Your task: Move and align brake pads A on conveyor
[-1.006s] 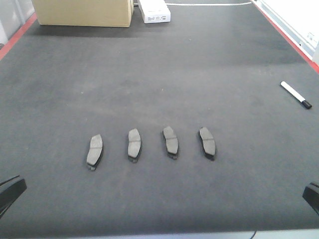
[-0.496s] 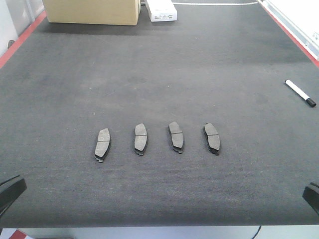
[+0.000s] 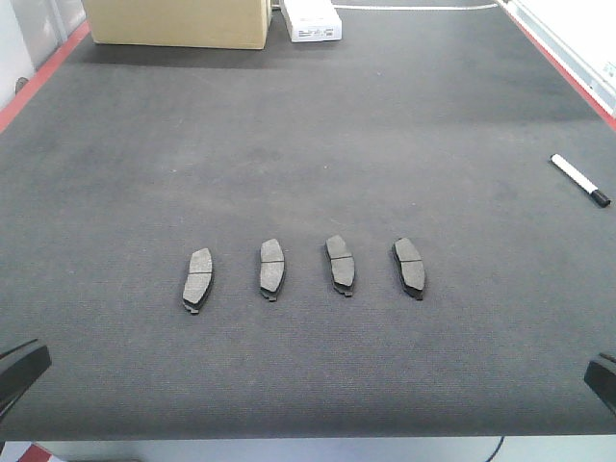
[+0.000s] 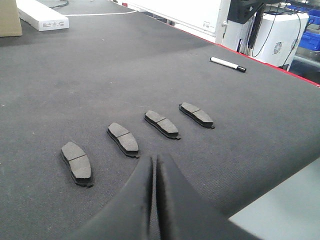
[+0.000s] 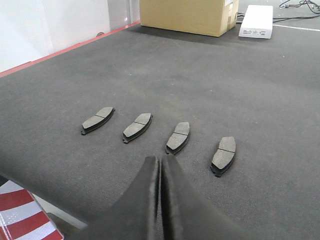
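Several dark-grey brake pads lie in a row on the dark conveyor belt: from the left, one pad, a second, a third and the rightmost. All show in the left wrist view, the leftmost to the rightmost, and in the right wrist view. My left gripper is shut and empty, near the belt's front edge, short of the row. My right gripper is shut and empty, likewise short of the row. Only their dark tips show at the front view's lower corners.
A cardboard box and a white box stand at the belt's far end. A white marker with a black cap lies at the right. Red strips run along both sides. The belt's front edge is well below the pads.
The whole view shifted between one second ago and half a second ago: the pads look smaller and farther and the front edge moved up in the view. Nothing has moved since.
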